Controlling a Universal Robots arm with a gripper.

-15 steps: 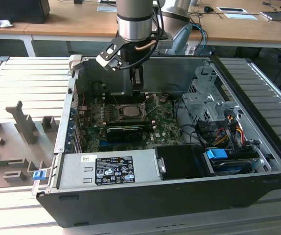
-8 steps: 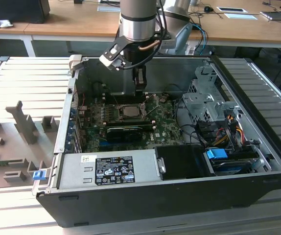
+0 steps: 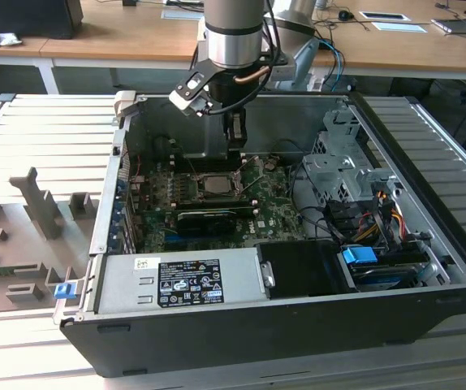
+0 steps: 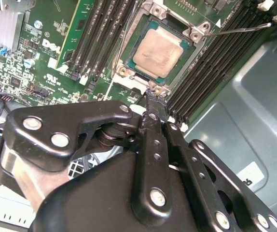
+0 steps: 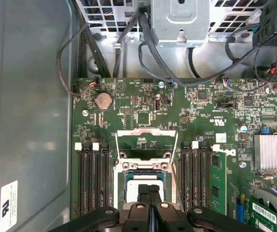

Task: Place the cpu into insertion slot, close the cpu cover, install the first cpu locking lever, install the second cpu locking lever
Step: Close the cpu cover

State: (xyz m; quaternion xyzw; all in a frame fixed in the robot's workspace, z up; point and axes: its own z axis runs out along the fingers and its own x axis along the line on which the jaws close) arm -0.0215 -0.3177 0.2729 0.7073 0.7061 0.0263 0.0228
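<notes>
The cpu, a silvery square chip, lies flat in the insertion slot on the green motherboard. In the exterior view the cpu sits just in front of my gripper. The cpu cover, a thin silver frame with a window, stands swung open beside the slot. My gripper is shut with nothing between its fingers, and its tip hovers at the slot's edge, hiding part of the cpu. A thin wire locking lever sticks out sideways, unlatched.
Black memory slots flank the socket on both sides. A finned heatsink and a green card stand nearby. The case holds a power supply, a drive cage and cable bundles; case walls ring the board.
</notes>
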